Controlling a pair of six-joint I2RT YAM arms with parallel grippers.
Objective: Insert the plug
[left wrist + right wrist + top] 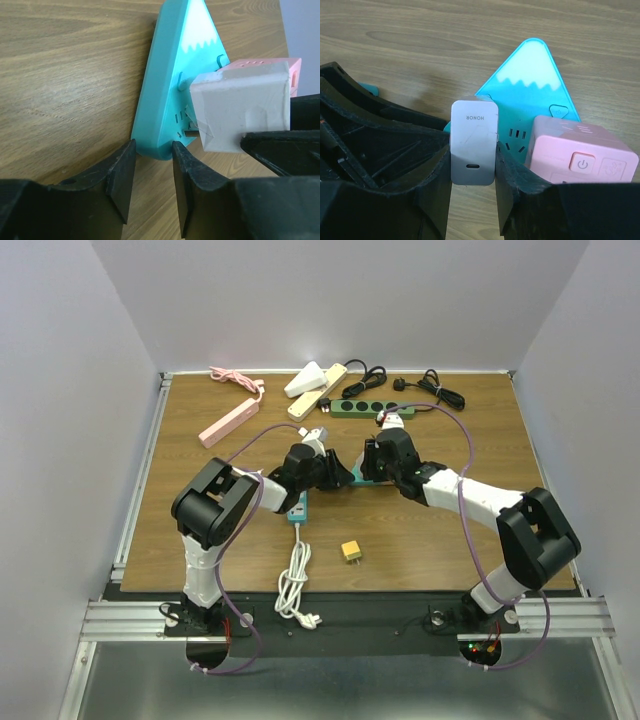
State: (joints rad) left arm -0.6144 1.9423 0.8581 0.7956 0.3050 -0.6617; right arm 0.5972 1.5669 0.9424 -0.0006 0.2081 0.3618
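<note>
From above: on the wooden desk (pixel 450 530), both arms bent inward, meeting mid-desk at a teal power strip (pixel 358 478). Left hand (pixel 338 472) at the strip's left end, right hand (pixel 372 468) over its right part. Nearer the bases, a yellow adapter (pixel 351 552) and a coiled white cable (pixel 294 585). Along the far edge, a pink strip (pixel 228 423) and a green strip (pixel 360 408).

From the left wrist: triangular strip held upright, near corner tucked between the left fingertips (pixel 125 170). Fingertips set close against either side of that corner, only a narrow gap behind, pinching it by the look. At right, a grey-white charger (pixel 245 107) held level against the strip's face, one prong showing at the slots, not pushed fully home. A pink cube socket (pixel 260 64) just behind the charger.

From the right wrist: right fingers (pixel 437 185) clamped on both flanks of the charger, "HONOR" printed near its top, a small port below. Beyond it, the strip's socket slots. Pink cube just to the right, with a power button on its face.
</note>
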